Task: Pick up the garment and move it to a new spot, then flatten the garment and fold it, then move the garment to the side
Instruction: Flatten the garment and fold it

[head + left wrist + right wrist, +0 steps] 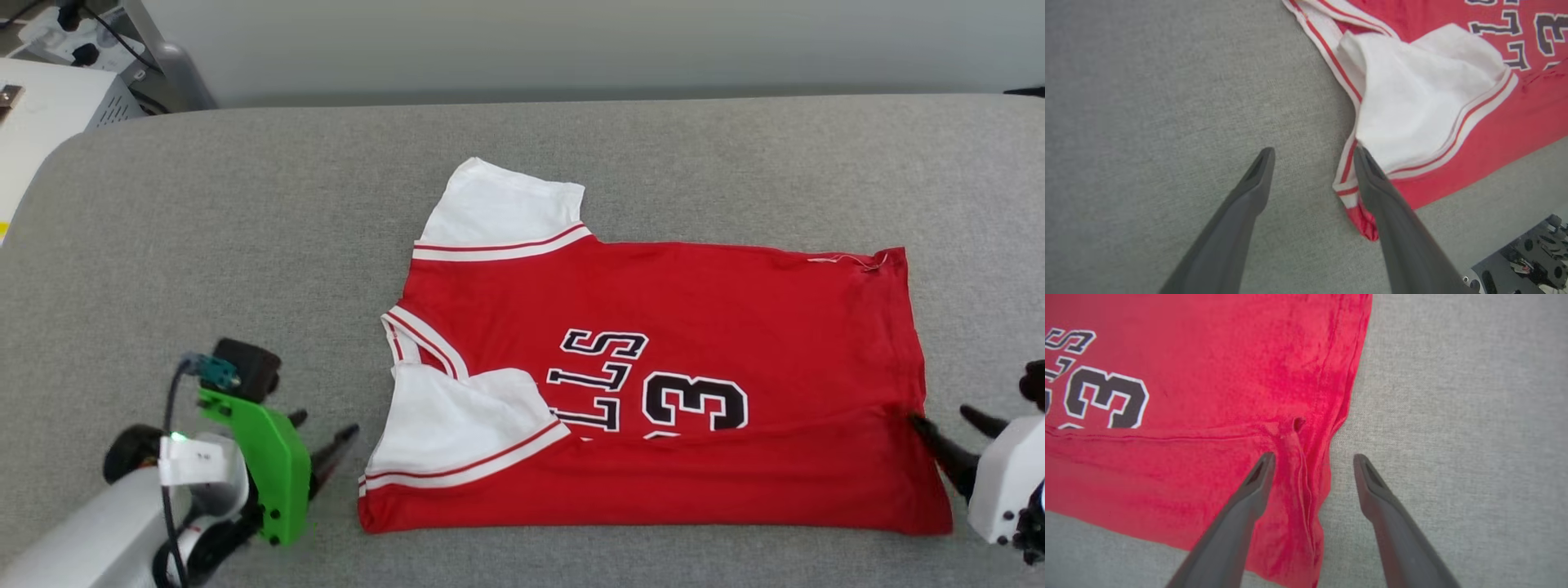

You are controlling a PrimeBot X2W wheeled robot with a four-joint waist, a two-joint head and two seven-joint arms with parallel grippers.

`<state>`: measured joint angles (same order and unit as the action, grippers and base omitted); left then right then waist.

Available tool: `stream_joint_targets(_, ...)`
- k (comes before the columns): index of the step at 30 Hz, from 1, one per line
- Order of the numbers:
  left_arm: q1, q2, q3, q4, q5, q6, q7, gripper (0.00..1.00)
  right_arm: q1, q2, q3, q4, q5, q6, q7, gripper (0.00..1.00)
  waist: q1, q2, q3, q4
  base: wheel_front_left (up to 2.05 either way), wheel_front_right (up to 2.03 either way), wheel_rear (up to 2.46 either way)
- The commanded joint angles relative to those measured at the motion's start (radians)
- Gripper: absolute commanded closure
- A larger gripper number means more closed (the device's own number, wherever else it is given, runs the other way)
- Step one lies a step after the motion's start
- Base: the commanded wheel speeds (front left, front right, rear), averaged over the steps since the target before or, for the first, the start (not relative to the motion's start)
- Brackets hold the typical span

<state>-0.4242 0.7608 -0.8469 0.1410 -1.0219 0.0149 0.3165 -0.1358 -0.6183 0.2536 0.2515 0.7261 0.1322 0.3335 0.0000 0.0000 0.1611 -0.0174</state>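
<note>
The garment (694, 310) is laid flat across the middle of the grey fabric surface (245, 204), its near long edge turned up over the lettering, so a first lengthwise fold is judged complete. The left hand (326, 425) and right hand (940, 416) are stationed at that fold's two ends, both released, nothing gripped. A small pucker (1298, 424) at the hem is resolved in the right wrist view, where the head view gives a mere crease.

Black lettering (600, 380) on the garment (653, 392): partly covered by the folded-over white sleeve (457, 416) and the turned-up near edge, so the word can't be read in full. The right gripper (940, 416) has its body cut by the head view's right edge. Dark hardware (1531, 253) in the left wrist view's corner is blurred and cropped, unidentifiable.
</note>
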Motion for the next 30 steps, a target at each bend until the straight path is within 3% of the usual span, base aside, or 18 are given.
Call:
stream_joint_targets(1,-0.029,0.021,0.025,-0.020,0.017,0.017,-0.017,0.00,0.005,0.005,-0.030,-0.023,-0.026,-0.002,-0.043,0.00,0.0000,0.0000,-0.016,-0.002,0.00,0.00,0.00)
stream_joint_targets(8,-0.196,0.047,0.130,-0.075,0.094,0.080,-0.097,0.00,-0.033,0.122,-0.185,-0.163,-0.183,-0.002,-0.253,0.00,0.0000,0.0000,0.017,-0.046,0.00,0.00,0.00)
stream_joint_targets(15,-0.434,-0.005,0.151,-0.009,0.162,0.046,-0.080,0.00,-0.063,0.247,-0.224,-0.279,-0.288,-0.002,-0.350,0.00,0.0000,0.0000,0.122,-0.111,0.00,0.00,0.00)
stream_joint_targets(20,-0.652,-0.073,0.121,0.098,0.195,-0.012,0.031,0.00,-0.082,0.290,-0.217,-0.326,-0.314,-0.002,-0.368,0.00,0.0000,0.0000,0.225,-0.153,0.00,0.00,0.00)
stream_joint_targets(25,-0.819,-0.153,0.078,0.249,0.137,-0.072,0.257,0.00,-0.116,0.321,-0.209,-0.325,-0.326,-0.002,-0.393,0.00,0.0000,0.0000,0.307,-0.192,0.00,0.00,0.00)
stream_joint_targets(30,-0.927,-0.187,0.017,0.351,0.127,-0.108,0.441,0.00,-0.150,0.324,-0.190,-0.315,-0.321,-0.002,-0.408,0.00,0.0000,0.0000,0.372,-0.224,0.00,0.00,0.00)
